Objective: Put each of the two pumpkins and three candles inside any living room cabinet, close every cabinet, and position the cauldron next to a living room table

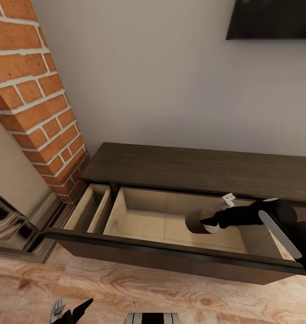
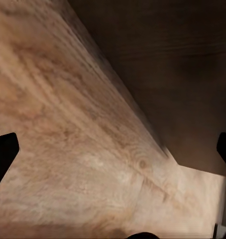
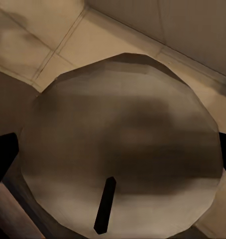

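The left tool (image 1: 72, 310) hangs low over the wooden floor (image 1: 126, 288), partly cut off at the frame edge; its wrist view shows the dark fingertips (image 2: 3, 154) set wide apart with nothing between them. Left of the cabinet (image 1: 193, 171) stands the brick fireplace (image 1: 36, 90). The cabinet's drawer (image 1: 170, 258) is pulled out. The right tool (image 1: 211, 220) reaches into its pale compartment, fingers spread around a candle (image 3: 120, 144); whether they press it cannot be told.
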